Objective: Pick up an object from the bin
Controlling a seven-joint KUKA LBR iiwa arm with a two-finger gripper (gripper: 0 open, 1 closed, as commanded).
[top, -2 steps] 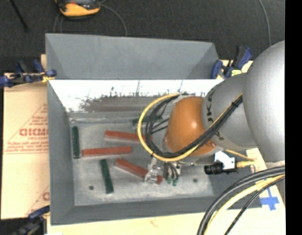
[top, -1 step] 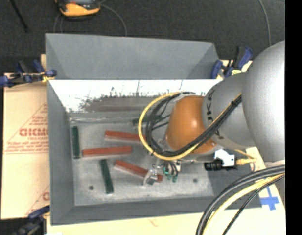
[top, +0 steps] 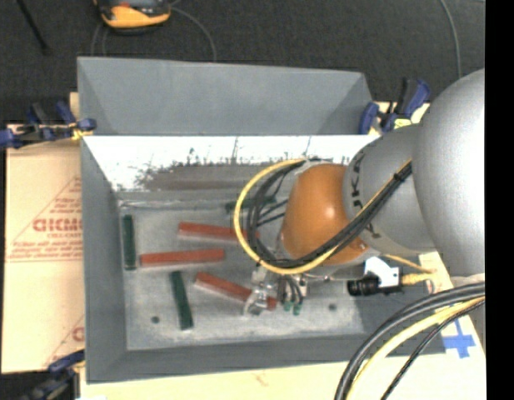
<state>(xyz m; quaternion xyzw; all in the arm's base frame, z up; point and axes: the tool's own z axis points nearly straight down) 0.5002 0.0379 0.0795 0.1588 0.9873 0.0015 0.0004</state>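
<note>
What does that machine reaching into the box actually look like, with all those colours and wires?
A thick, rounded silver-grey arm with dark lettering near its wrist. The wrist wears a smooth orange dome cover. Yellow and black cables loop round that cover. Beneath it sits a small metallic tool, with a white and black plug beside it.

Three red plastic strips (top: pixel 182 257) lie one behind another in the grey metal bin (top: pixel 102 223). A green plastic strip (top: pixel 127 240) lies left of them, another green strip (top: pixel 182 300) front-left, and the gripper (top: pixel 269 300) at the front one's right end.
</note>
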